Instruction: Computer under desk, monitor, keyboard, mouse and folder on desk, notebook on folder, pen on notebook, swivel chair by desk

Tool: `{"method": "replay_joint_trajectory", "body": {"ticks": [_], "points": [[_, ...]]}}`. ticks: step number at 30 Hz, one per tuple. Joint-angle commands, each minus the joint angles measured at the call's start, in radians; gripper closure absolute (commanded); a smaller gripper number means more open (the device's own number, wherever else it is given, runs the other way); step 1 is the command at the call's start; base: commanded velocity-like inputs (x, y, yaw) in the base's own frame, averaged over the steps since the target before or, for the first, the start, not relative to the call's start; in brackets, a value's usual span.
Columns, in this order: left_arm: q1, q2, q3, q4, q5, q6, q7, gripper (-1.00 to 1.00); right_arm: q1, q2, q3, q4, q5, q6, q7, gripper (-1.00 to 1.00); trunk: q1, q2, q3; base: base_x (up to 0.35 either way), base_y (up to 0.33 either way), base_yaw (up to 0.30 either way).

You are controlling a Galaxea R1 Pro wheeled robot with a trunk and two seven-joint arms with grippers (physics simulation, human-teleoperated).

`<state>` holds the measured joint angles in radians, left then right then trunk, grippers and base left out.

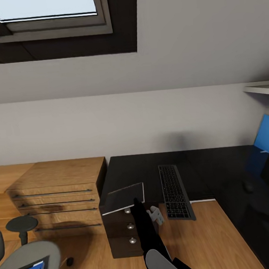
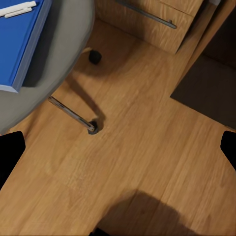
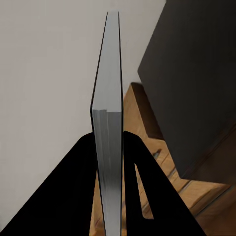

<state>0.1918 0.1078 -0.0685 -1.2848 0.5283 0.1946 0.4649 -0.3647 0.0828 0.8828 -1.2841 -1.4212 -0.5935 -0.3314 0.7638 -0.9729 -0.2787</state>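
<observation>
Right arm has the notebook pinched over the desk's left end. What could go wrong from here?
1. The right end effector pinches only the notebook's edge, so it may slip or swing.
2. The blue folder lies on the swivel chair; setting the notebook down now would break the stacking order.
3. The keyboard overhangs the desk edge; a passing arm could knock it off.

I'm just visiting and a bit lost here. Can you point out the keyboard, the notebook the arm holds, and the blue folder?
keyboard (image 1: 175, 192): head view, middle of its keys.
notebook (image 3: 109, 123): right wrist view, its page edge.
blue folder (image 2: 22, 42): left wrist view, its cover.
</observation>
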Motion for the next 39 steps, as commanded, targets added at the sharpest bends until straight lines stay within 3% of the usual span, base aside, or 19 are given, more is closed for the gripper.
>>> {"method": "replay_joint_trajectory", "body": {"ticks": [1,12,27,34,37,39], "points": [[0.0,0.001,-0.003,-0.002,0.006,0.003,0.008,-1.0,-0.001,-0.001,0.002,-0.001,-0.004,-0.006,0.0,1.0,0.0,-0.001,-0.001,0.174,0.0,0.0],[0.0,0.001,-0.003,-0.002,0.007,0.003,0.009,-1.0,-0.002,-0.004,0.003,0.002,-0.004,-0.006,0.0,1.0,0.0,-0.001,-0.001,0.19,0.003,0.0],[0.0,0.0,-0.004,-0.002,0.008,0.003,0.009,-1.0,-0.002,-0.006,0.0,0.017,0.0,-0.008,0.0,1.0,0.0,-0.001,-0.001,-0.087,0.15,0.0],[0.0,-0.02,-0.005,-0.003,0.006,0.003,0.008,-1.0,-0.002,-0.003,-0.009,0.031,0.003,-0.011,0.0,1.0,0.0,-0.001,-0.001,-0.004,0.007,0.0],[0.0,-0.024,-0.005,-0.004,0.006,0.003,0.008,-1.0,-0.002,-0.001,-0.031,0.032,0.004,-0.013,0.0,1.0,0.0,-0.001,-0.001,0.0,0.0,0.0],[0.0,-0.025,-0.005,-0.004,0.006,0.003,0.008,-1.0,-0.002,0.006,-0.071,0.046,0.006,-0.012,0.001,1.0,0.0,-0.001,-0.001,0.0,0.0,0.0]]}}
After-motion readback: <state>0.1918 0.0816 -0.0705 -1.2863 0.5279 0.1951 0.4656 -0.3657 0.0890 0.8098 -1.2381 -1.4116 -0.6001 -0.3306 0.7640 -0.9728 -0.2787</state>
